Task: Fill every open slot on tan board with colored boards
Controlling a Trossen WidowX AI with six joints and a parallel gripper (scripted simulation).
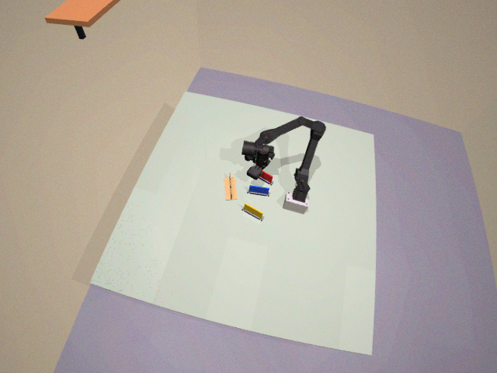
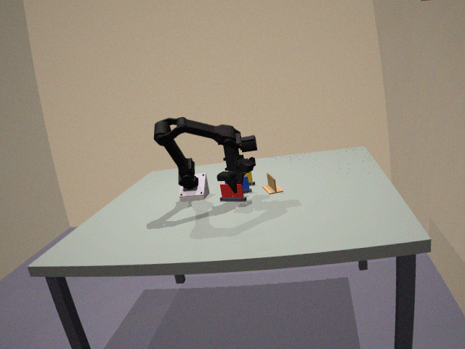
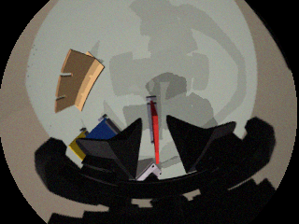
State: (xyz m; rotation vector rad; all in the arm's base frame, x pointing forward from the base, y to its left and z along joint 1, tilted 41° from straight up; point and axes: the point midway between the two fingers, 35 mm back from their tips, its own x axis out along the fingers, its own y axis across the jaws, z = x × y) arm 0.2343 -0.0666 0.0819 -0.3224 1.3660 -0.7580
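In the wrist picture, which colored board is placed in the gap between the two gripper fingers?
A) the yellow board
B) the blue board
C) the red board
C: the red board shows between the two separated fingers in the wrist view, while both other colored boards show off to the left side.
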